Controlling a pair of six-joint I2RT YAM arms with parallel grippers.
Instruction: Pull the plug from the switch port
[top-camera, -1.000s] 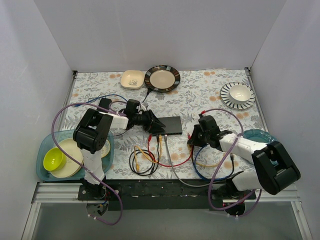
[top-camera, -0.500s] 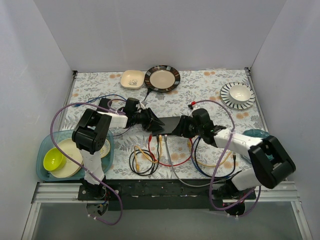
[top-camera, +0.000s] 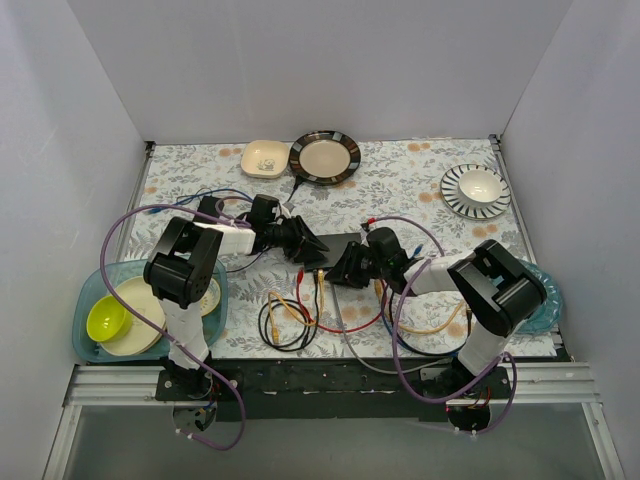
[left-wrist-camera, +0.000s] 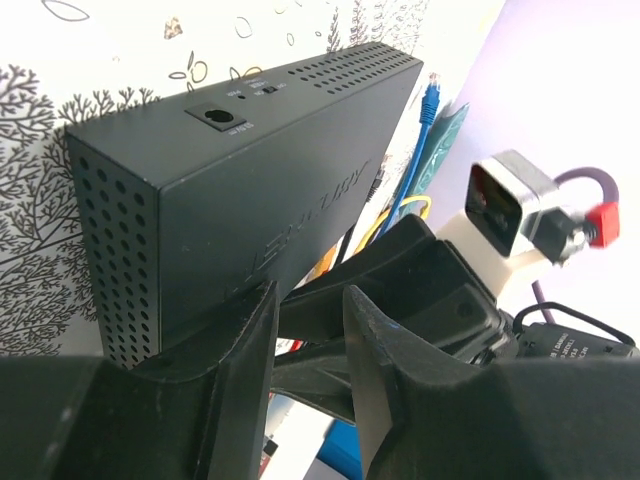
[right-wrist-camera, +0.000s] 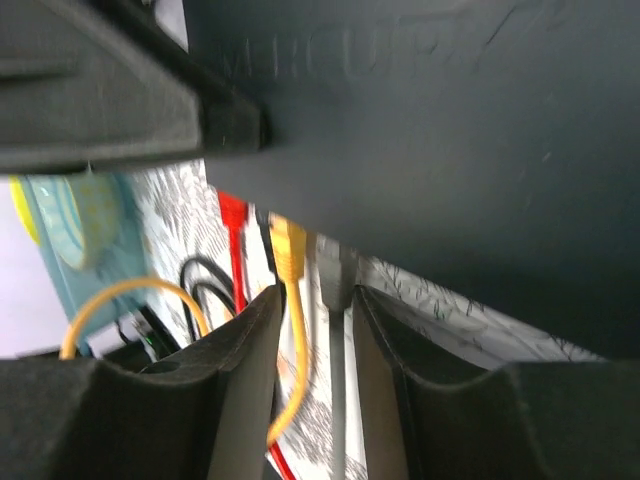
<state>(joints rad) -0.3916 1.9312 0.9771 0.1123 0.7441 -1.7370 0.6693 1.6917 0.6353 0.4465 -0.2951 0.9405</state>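
The switch (top-camera: 347, 241) is a flat dark grey box in mid-table; in the left wrist view (left-wrist-camera: 250, 170) its perforated end faces me. Red (right-wrist-camera: 232, 215), yellow (right-wrist-camera: 288, 245) and grey (right-wrist-camera: 336, 282) plugs sit in sockets along its near edge. My right gripper (top-camera: 341, 272) is at that edge. It is open in the right wrist view (right-wrist-camera: 318, 297), and the grey plug and the yellow cable lie between its jaws. My left gripper (top-camera: 312, 249) is at the switch's left end. Its jaws stand a little apart (left-wrist-camera: 310, 295) with nothing between, and one finger (left-wrist-camera: 240, 370) lies against the switch.
Red, yellow, black and grey cables (top-camera: 300, 315) loop on the cloth in front of the switch. A teal tray (top-camera: 95, 285) with a plate and a green bowl is at the left. Dishes (top-camera: 324, 157) stand at the back, a striped plate (top-camera: 475, 190) at the back right.
My right arm has swung left from the table's right side to the switch's near edge, and its jaws now straddle the plugs. My left gripper has stayed at the switch's left end.
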